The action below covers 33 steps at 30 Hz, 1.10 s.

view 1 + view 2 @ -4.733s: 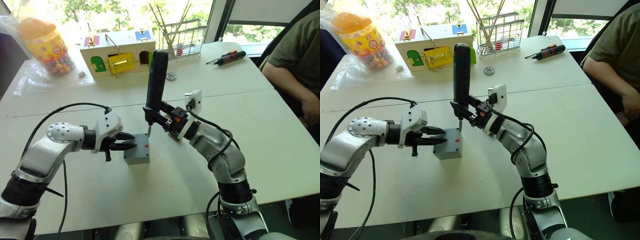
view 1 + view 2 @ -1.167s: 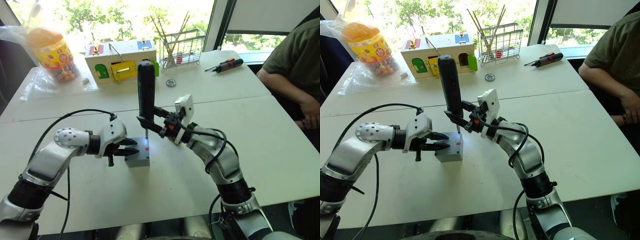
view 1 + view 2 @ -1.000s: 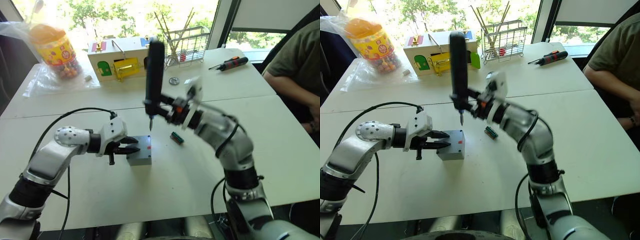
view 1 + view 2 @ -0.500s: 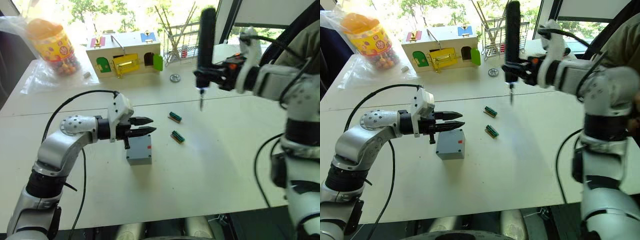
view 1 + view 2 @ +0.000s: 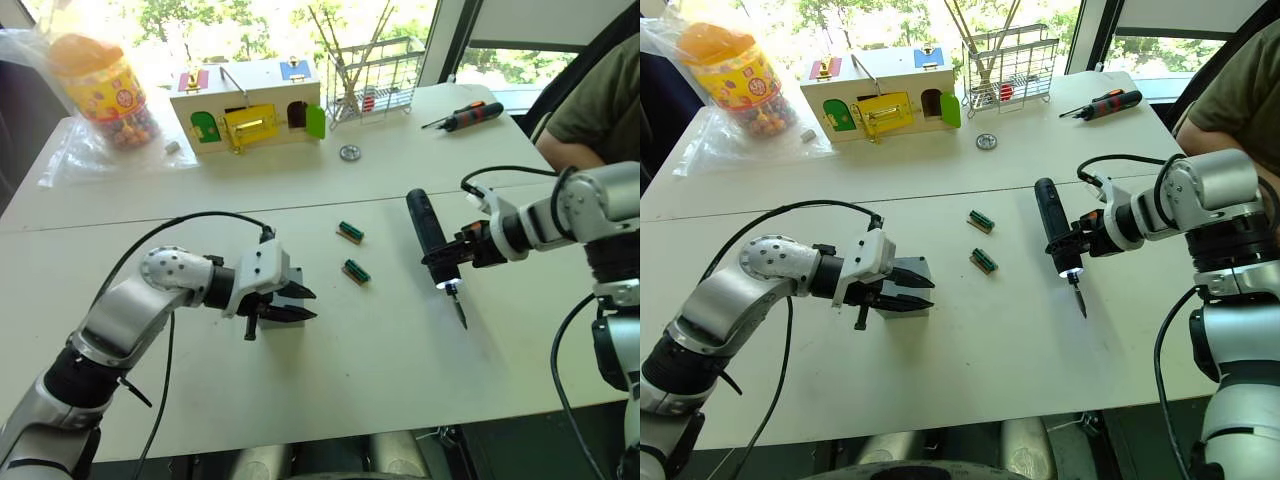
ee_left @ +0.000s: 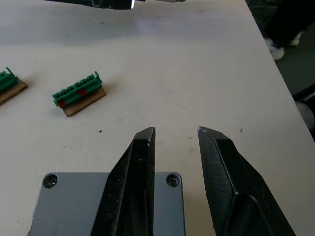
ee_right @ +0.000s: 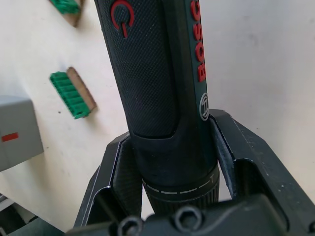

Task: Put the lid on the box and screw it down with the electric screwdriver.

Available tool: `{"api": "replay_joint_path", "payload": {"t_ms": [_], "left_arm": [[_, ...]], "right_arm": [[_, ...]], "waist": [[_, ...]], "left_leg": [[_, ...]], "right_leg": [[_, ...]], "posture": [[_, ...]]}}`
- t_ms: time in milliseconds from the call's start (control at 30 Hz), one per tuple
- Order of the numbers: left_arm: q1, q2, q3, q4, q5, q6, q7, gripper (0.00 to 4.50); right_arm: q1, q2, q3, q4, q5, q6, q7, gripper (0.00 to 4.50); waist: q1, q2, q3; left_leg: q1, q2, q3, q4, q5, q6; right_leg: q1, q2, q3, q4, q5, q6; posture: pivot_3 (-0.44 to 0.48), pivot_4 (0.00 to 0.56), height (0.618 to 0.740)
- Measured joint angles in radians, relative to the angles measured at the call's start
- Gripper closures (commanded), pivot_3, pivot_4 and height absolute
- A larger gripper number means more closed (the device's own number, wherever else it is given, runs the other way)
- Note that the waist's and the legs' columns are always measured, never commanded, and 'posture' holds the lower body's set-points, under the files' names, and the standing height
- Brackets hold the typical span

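Observation:
The grey box point(image 7: 15, 130), red mark on its side, sits on the white table left of centre. The lid point(image 6: 64, 206) lies on top of it, with a screw head in each of the two corners I can see. My left gripper point(image 5: 304, 303) is open just over the lid's edge, nothing between its black fingers point(image 6: 140, 162). To the right, my right gripper point(image 5: 1082, 246) is shut on the electric screwdriver point(image 5: 428, 238). The tool is tilted low over the table, its thin bit point(image 5: 459, 312) pointing toward me, well apart from the box.
Two green terminal blocks point(image 5: 349, 232) point(image 5: 356, 271) lie between the box and the screwdriver. At the back stand a wooden latch box point(image 5: 250, 105), a candy jar point(image 5: 100, 85), a wire rack point(image 5: 375, 75), a metal washer point(image 5: 349, 153) and a red-handled screwdriver point(image 5: 465, 115). A person point(image 5: 600, 105) sits at the right.
My right arm swung out to the right and brought the electric screwdriver from upright over the box down to a low tilt near the table. My left gripper rose slightly and shifted over the lid.

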Motion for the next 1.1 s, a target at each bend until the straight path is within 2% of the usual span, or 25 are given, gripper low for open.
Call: {"api": "replay_joint_path", "payload": {"t_ms": [300, 367, 500, 533, 733, 867, 967, 1100], "left_arm": [[0.029, -0.004, 0.002, -0.016, -0.001, 0.015, 0.031, 3.14], [0.029, -0.007, 0.002, -0.016, -0.002, 0.014, 0.034, 3.14], [0.029, -0.015, 0.013, -0.014, -0.004, 0.014, 0.042, 3.14], [0.03, -0.022, 0.024, -0.014, -0.011, 0.023, 0.048, 3.14], [0.047, -0.049, 0.172, -0.007, -0.148, 0.119, 0.094, 3.14], [0.056, -0.057, 0.327, 0.045, -0.234, 0.173, 0.152, 3.14], [0.108, -0.051, 0.494, 0.077, -0.326, 0.235, 0.201, 3.14], [0.33, 0.047, 0.617, 0.083, -0.35, 0.281, 0.196, 3.14]], "right_arm": [[-0.001, 0.042, 0.036, 0.036, -0.089, -0.023, 0.022, 2.76], [-0.001, 0.051, 0.036, 0.036, -0.11, -0.038, 0.024, 1.72], [-0.004, 0.058, 0.031, 0.034, -0.123, -0.071, 0.038, 0.24], [-0.004, 0.057, 0.03, 0.032, -0.132, -0.079, 0.041, 0.02], [0.007, 0.058, 0.014, 0.001, -0.19, -0.189, 0.038, 0.02], [0.038, 0.072, -0.139, -0.107, -0.193, -0.342, 0.024, 0.02], [0.152, 0.073, -0.299, -0.324, -0.154, -0.516, 0.056, 0.02], [0.446, 0.094, -0.463, -0.598, -0.013, -0.573, 0.14, 0.02]], "waist": [[-0.003, 0.0, 0.0], [-0.005, 0.0, 0.0], [-0.004, -0.001, 0.0], [-0.004, -0.001, -0.001], [-0.002, -0.001, -0.001], [-0.006, -0.001, 0.0], [-0.006, -0.001, -0.001], [-0.005, -0.001, -0.001]], "left_leg": [[0.0, 0.0, 0.0, 0.001, 0.0, 0.0], [0.0, 0.0, 0.0, 0.002, 0.0, 0.0], [0.002, 0.0, 0.0, 0.002, 0.0, 0.0], [0.002, 0.0, 0.0, 0.002, 0.0, 0.0], [0.002, -0.001, -0.001, 0.002, 0.0, 0.0], [0.001, 0.0, -0.001, 0.001, 0.0, 0.0], [0.001, 0.001, -0.002, 0.0, 0.0, 0.0], [0.002, 0.0, -0.002, 0.001, -0.001, 0.0]], "right_leg": [[0.0, 0.0, 0.0, 0.0, 0.0, 0.0], [0.001, 0.0, 0.0, 0.001, 0.0, 0.0], [0.003, 0.0, 0.0, 0.001, 0.0, 0.0], [0.003, 0.0, 0.0, 0.0, 0.0, 0.0], [0.002, 0.0, -0.001, 0.001, 0.0, 0.0], [0.0, 0.001, -0.001, 0.002, 0.0, 0.0], [0.0, 0.001, -0.002, 0.001, 0.0, 0.0], [0.002, 0.0, -0.002, 0.001, 0.0, 0.0]], "posture": [[0.0, 0.15, 0.74], [0.0, 0.15, 0.74], [0.0, 0.15, 0.74], [0.0, 0.15, 0.74], [0.0, 0.15, 0.74], [0.0, 0.15, 0.74], [0.0, 0.15, 0.74], [0.0, 0.15, 0.74]]}}
